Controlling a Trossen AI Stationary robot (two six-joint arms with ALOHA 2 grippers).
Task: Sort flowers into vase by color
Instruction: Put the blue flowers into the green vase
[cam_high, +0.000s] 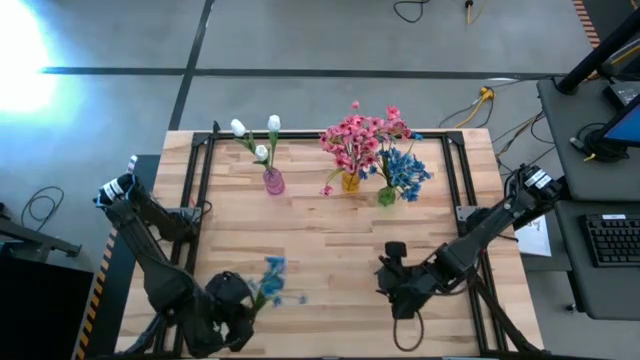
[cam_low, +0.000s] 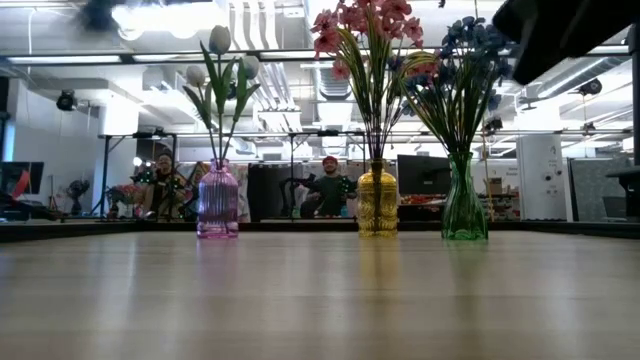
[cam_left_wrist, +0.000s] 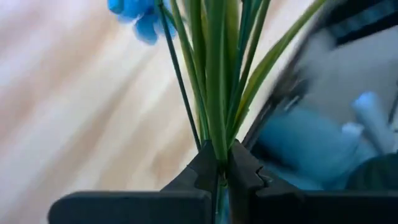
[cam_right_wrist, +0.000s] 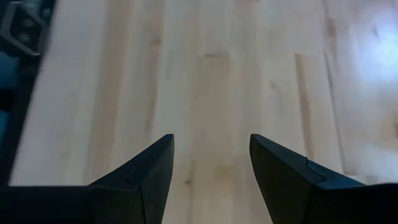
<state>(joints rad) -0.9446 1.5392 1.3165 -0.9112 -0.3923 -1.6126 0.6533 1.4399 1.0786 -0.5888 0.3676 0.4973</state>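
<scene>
So no readable writing anywhere. Left gripper (cam_left_wrist: 221, 167) is clamped on the blue flower (cam_high: 272, 277) stems near the table's (cam_high: 330, 240) front-left; its wrist view and the high view show that. Right gripper (cam_right_wrist: 211, 158) hangs agape, empty.

I see the flower stems (cam_left_wrist: 214, 93) pinched between my left gripper (cam_left_wrist: 222, 167), three vases (cam_high: 349, 181) well beyond it.
</scene>
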